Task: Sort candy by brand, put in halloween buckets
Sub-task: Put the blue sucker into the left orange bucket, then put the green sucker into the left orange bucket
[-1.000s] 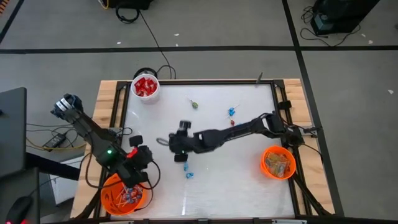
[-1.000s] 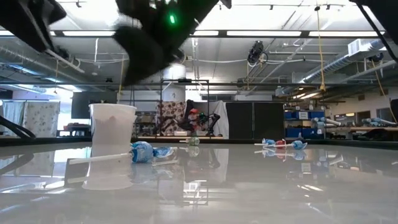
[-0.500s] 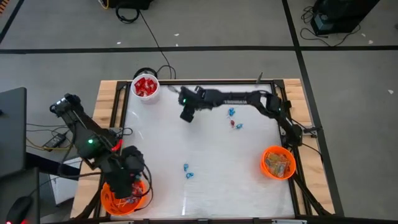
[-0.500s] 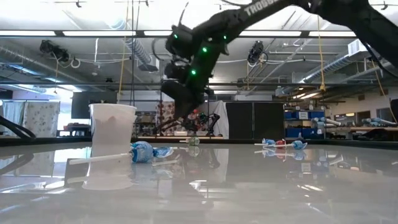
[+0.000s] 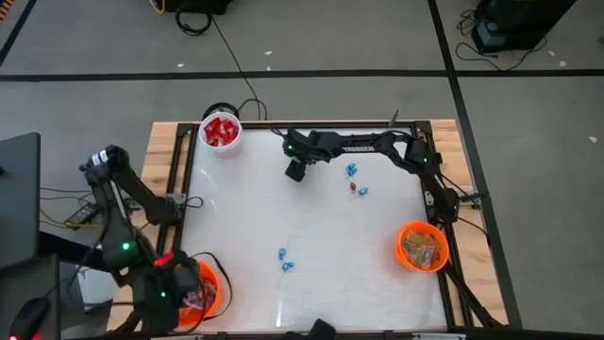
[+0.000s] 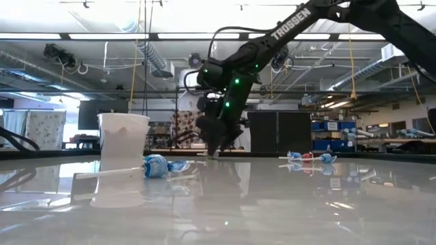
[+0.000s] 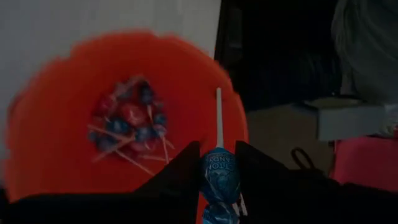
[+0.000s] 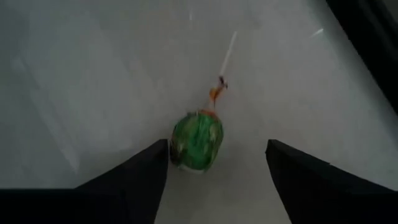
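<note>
**Lollipops at both ends of the table**

The left gripper [image 7: 217, 165] pinches a blue-wrapped lollipop [image 7: 217, 171] above the lollipop-filled orange bucket [image 7: 56, 124], whose near rim is cut off. The right gripper [image 8: 214, 158], fingers spread, straddles a round green lollipop [image 8: 196, 140] on the glossy table [image 8: 93, 81].

Lab, exposed ceiling ducts [image 6: 146, 54], taped floor [image 5: 311, 74]

Glossy white tabletop [image 6: 272, 204], bare wooden frame [image 5: 162, 161], shiny orange plastic buckets [image 5: 420, 246].
</note>
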